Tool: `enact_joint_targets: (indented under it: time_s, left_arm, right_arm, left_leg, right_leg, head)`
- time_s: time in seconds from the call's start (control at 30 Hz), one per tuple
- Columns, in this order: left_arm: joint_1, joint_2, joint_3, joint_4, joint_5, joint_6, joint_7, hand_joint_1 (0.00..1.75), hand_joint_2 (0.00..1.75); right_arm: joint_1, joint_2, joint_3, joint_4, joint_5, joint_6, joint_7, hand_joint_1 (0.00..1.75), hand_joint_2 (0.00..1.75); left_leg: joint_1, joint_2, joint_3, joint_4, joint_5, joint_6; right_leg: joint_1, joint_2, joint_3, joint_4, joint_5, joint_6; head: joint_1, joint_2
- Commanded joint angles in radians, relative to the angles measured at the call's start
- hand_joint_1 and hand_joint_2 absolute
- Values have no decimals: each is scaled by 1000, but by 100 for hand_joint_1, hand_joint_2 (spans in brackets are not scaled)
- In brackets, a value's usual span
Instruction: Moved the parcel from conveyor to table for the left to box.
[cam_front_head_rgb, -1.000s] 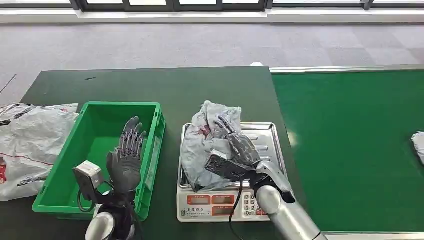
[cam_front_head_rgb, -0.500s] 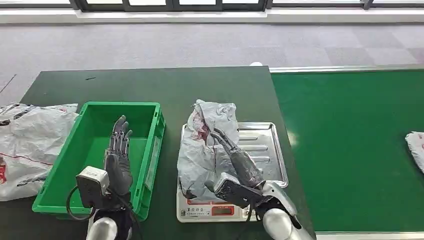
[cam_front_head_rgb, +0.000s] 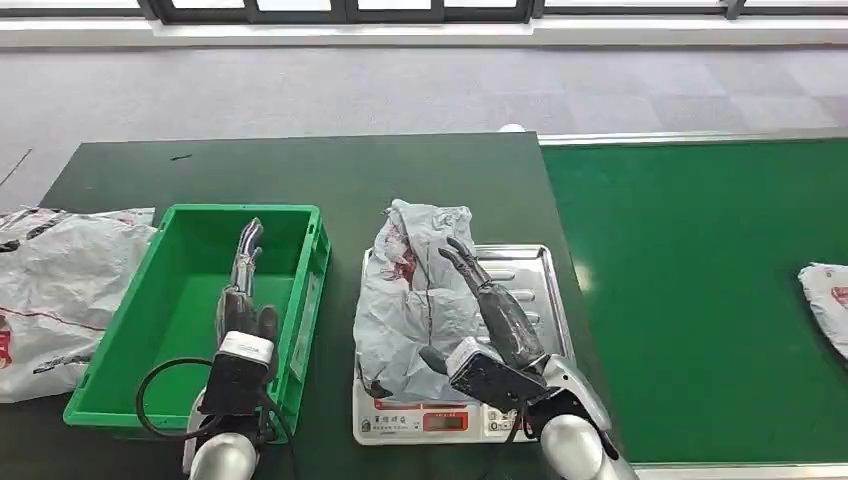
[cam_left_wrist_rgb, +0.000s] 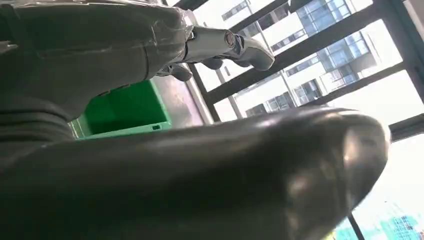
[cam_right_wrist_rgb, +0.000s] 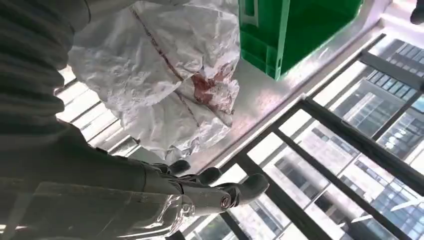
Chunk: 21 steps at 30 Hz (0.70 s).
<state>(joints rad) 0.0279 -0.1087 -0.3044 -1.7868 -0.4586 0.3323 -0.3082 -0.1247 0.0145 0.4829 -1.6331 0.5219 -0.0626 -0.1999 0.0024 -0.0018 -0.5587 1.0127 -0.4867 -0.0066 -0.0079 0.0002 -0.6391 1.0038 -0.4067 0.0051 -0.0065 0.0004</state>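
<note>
While the parcel (cam_front_head_rgb: 415, 295) lies on the steel tray of the scale (cam_front_head_rgb: 525, 285) in the head view, we note that it overhangs the tray's left edge toward the green crate (cam_front_head_rgb: 140, 330) and is not squarely seated. Our right hand (cam_front_head_rgb: 495, 315) is raised beside it above the tray with its fingers (cam_front_head_rgb: 465, 268) stretched out and apart, gripping nothing. We judge that pulling this hand away across the crumpled film could snag a fold and drag the parcel off the tray. Our left hand (cam_front_head_rgb: 243, 290) hangs edge-on over the crate, fingers extended and holding nothing. A reach from there must clear the crate wall, or it may knock the crate along the worktop (cam_front_head_rgb: 300, 170). A second bag (cam_front_head_rgb: 828, 300) sits on the conveyor (cam_front_head_rgb: 700, 250), well apart.

From the left wrist view, we see the left hand (cam_left_wrist_rgb: 220, 42) with nothing in it and a corner of the crate (cam_left_wrist_rgb: 125, 107) behind it. The thumb blocks much of this view, so we cannot judge clearance from it.

From the right wrist view, the parcel (cam_right_wrist_rgb: 160, 75) is loose, creased film with a red patch, and the right hand's fingers (cam_right_wrist_rgb: 225, 192) lie clear of it, apart. We judge such film slippery and shapeless: a shallow pinch by the left hand may catch only a fold and let the contents sag or slip before reaching the crate.
</note>
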Motion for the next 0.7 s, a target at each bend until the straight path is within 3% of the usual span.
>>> enact_joint_targets:
  time_s: [0.03,0.13,0.23,0.3,0.33,0.7]
  left_arm:
    - [-35,35,-41,49,-4,5,6,0,0]
    - [-52,48,-63,64,-29,7,5,0,0]
    - [-157,86,-123,158,-87,-106,79,0,0]
    - [-239,97,-144,252,-173,-129,66,0,0]
    - [-283,112,-177,303,-254,-140,51,0,175]
    - [-291,102,-176,334,-262,-134,43,0,175]
  right_arm:
    - [-7,-17,-51,13,-3,6,2,0,175]
    - [10,-22,-63,0,-2,-3,1,0,175]
    - [60,-42,-93,-77,-44,-72,-114,0,175]
    - [95,-56,-98,-116,-44,-84,-161,0,175]
    - [114,-62,-98,-126,-50,-88,-189,0,175]
    - [112,-59,-97,-114,-52,-91,-200,0,175]
  left_leg:
    - [0,-2,0,-1,1,0]
    - [0,-2,0,-1,1,0]
    - [0,-7,-1,-1,2,0]
    - [0,-9,-1,-1,3,0]
    - [-1,-8,-1,-1,2,0]
    - [0,-1,1,-3,2,0]
  right_leg:
    - [0,-2,1,-1,0,0]
    - [0,-2,1,-2,0,0]
    - [0,-7,2,-1,0,0]
    - [1,-9,2,-2,0,0]
    - [0,-9,2,-1,-1,0]
    - [0,-3,2,-3,2,0]
  head:
    - [0,0]
    - [0,0]
    - [0,0]
    - [0,0]
    - [0,0]
    - [0,0]
